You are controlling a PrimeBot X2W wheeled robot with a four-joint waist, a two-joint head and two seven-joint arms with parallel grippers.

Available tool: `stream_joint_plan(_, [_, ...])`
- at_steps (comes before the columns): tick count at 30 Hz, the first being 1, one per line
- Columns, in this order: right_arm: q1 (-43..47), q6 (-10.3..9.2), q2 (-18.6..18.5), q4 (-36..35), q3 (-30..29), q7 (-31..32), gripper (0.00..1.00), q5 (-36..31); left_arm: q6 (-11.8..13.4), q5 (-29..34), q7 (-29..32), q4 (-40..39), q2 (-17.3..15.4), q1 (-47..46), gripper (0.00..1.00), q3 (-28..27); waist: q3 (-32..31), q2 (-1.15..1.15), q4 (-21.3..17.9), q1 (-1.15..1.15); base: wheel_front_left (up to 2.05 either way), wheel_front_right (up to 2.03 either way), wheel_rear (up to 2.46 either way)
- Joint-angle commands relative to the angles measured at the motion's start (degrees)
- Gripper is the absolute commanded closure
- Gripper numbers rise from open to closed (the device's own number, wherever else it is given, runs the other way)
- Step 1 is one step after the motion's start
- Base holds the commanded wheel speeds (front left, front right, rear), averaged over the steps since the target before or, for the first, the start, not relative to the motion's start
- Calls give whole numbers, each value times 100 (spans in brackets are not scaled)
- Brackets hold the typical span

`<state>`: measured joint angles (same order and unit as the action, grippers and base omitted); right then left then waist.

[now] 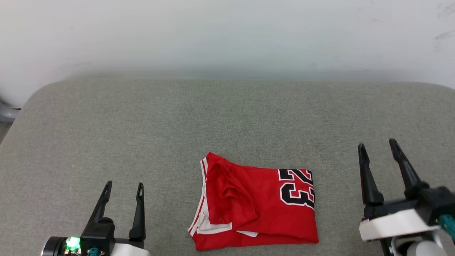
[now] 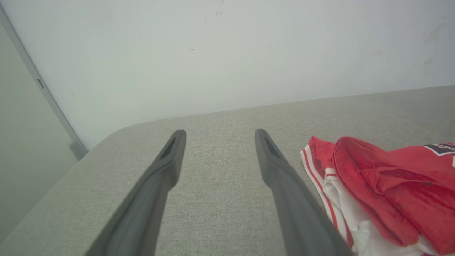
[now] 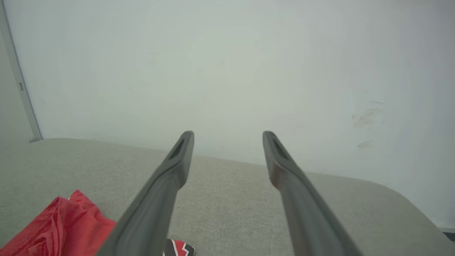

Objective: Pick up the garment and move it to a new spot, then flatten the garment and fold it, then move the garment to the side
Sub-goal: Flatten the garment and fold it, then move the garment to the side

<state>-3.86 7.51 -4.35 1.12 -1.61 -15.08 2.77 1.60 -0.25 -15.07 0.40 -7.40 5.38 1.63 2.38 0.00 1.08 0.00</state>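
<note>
The garment (image 1: 256, 204) lies folded into a rough square near the front middle of the grey cushion; it is bright red with white and striped trim on its left edge and a black number at its right. My left gripper (image 1: 124, 185) stands open to the garment's left, apart from it, nothing between its fingers. My right gripper (image 1: 377, 144) stands open to the garment's right, also apart. In the left wrist view the garment (image 2: 384, 188) shows beside the open left gripper (image 2: 217, 133). In the right wrist view a corner of the garment (image 3: 67, 224) lies left of the open right gripper (image 3: 227, 134).
The grey cushion (image 1: 142, 121) reaches wide on both sides and back to a pale wall (image 1: 227, 35). Its rounded left edge (image 2: 53, 199) drops off near a grey vertical rail (image 2: 39, 85). The cushion's right corner (image 3: 401, 199) curves away below the wall.
</note>
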Motion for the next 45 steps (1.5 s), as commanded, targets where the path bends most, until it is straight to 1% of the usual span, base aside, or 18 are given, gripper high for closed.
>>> stream_joint_plan(1, [140, -5, 58, -75, -40, -5, 0, -32, 22, -29, -12, -12, -3, 42, 0, 13, -43, 0, -4, 0, 0, 0, 0])
stream_joint_plan(6, [673, -5, 146, -262, -85, -6, 0, 79, 35, -38, -12, -23, 12, 151, 0, 27, -158, 0, -2, 0, 0, 0, 0])
stream_joint_plan(10, [929, -5, 158, -391, -93, -7, 0, 346, 33, -47, -12, -51, 20, 213, 0, 30, -208, 0, 5, 0, 0, 0, 0])
stream_joint_plan(15, [1125, -5, 160, -467, -106, -7, 0, 420, 22, -58, -12, -61, 30, 241, 0, 39, -231, 0, 8, 0, 0, 0, 0])
stream_joint_plan(28, [1123, -5, 160, -407, -121, -8, 0, 271, 21, -45, -12, -3, 35, 229, 0, 48, -235, 0, 69, 0, 0, 0, 0])
stream_joint_plan(32, [825, -5, 161, -473, -20, -8, 0, 19, 40, -51, -12, -19, 38, 203, 0, 30, -178, 0, 69, 0, 0, 0, 0])
stream_joint_plan(34, [561, -5, 74, -415, 43, 10, 0, -45, 37, -50, -12, -34, 36, 168, 0, 30, -113, 0, 57, 0, 0, 0, 0])
stream_joint_plan(37, [-15, -6, -205, -351, 206, 321, 0, 26, 29, -38, -12, -43, 30, 105, 0, 39, -19, 0, 57, 0, 0, 0, 0])
stream_joint_plan(39, [-395, -5, -380, -307, 386, 706, 0, 175, 24, -34, -12, -48, 24, 61, 0, 44, 46, 0, 66, 0, 0, 0, 0])
stream_joint_plan(41, [-785, -5, -579, -317, 583, 1187, 0, 374, 25, -34, -12, -66, 26, 7, 0, 45, 116, 0, 78, 0, 0, 0, 0])
stream_joint_plan(45, [-1348, -5, -986, -141, 1064, 2433, 0, 858, 37, -33, -12, -74, 40, -29, 0, 58, 233, 0, 104, 0, 0, 0, 0])
